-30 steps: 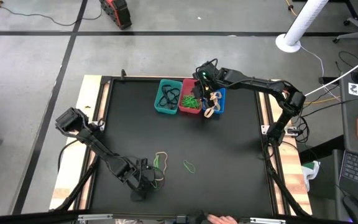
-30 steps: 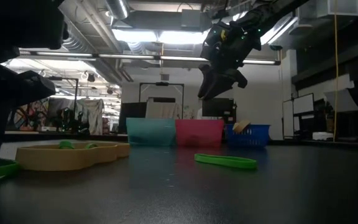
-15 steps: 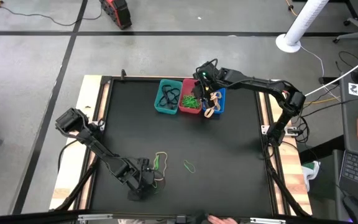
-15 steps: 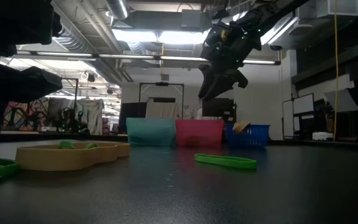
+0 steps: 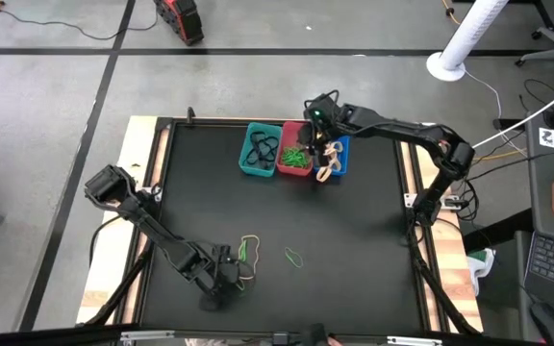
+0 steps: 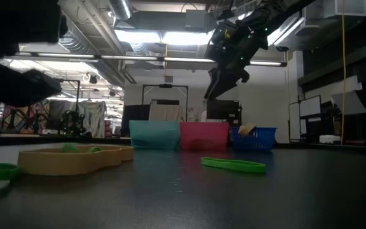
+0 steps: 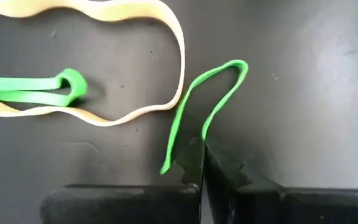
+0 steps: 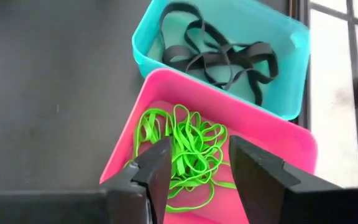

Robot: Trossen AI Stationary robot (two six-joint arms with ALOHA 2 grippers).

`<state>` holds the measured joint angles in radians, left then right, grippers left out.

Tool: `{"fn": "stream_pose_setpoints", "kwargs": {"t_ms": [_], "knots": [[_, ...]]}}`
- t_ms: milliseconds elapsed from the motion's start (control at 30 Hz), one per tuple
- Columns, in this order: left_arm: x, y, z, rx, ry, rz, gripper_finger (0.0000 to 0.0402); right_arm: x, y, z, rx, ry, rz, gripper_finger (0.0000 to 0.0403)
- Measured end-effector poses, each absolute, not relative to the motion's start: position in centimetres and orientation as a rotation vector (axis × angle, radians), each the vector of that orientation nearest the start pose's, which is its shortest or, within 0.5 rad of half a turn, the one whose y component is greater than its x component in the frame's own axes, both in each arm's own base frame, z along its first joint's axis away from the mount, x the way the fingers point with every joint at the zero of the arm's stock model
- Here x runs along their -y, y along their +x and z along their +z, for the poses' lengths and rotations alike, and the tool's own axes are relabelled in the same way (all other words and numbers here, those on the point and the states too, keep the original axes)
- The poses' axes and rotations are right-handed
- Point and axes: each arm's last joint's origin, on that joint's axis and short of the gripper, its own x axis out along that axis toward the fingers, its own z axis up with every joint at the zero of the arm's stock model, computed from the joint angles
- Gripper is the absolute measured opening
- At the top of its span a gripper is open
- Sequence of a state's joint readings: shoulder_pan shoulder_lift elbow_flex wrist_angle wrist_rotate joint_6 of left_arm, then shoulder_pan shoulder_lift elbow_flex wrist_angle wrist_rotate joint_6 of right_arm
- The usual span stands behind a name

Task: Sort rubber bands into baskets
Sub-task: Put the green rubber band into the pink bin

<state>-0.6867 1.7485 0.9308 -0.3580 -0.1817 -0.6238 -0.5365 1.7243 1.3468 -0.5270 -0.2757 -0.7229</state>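
My left gripper [image 7: 202, 155] is low over the black mat near the table's front left [image 5: 225, 277], shut on a green rubber band [image 7: 213, 99]. Beside it a tan rubber band [image 7: 129, 112] lies flat, with another green band [image 7: 36, 90] across it. A third green band [image 5: 293, 257] lies to the right. At the far side stand the teal basket [image 8: 291, 43] with black bands, the pink basket [image 8: 291, 146] with green bands and the blue basket [image 5: 337, 161] with tan bands. My right gripper [image 8: 194, 158] hangs open above the pink basket. My left gripper pinches the green band between its two fingertips at the loop's near end [image 7: 199, 138]. The fingers come slanting down from above. The rest of the loop lies slack on the mat, with its far bend [image 7: 238, 65] pointing away from the fingers.
The black mat [image 5: 354, 240] is bare between the baskets and the loose bands. Wooden table edges [image 5: 99, 279] frame it left and right. The right arm [image 5: 402, 130] reaches in from the right edge over the blue basket.
My left gripper has shut on the green band at the front left, staying almost in place. My right gripper has turned a little above the baskets while staying open.
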Motion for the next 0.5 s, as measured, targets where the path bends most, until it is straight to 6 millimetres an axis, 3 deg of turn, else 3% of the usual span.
{"fn": "stream_pose_setpoints", "kwargs": {"t_ms": [267, 500], "knots": [[19.3, 24.5, 17.6, -1.014, -0.182, -0.123, 0.0001, 17.6, 31.2, 27.9, -0.805, -0.367, 0.043, 0.0161], [18.0, 26.3, 20.6, -0.751, -0.189, -0.09, 0.0001, 16.8, 29.8, 30.6, -0.743, -0.403, 0.017, 0.0161]]}}
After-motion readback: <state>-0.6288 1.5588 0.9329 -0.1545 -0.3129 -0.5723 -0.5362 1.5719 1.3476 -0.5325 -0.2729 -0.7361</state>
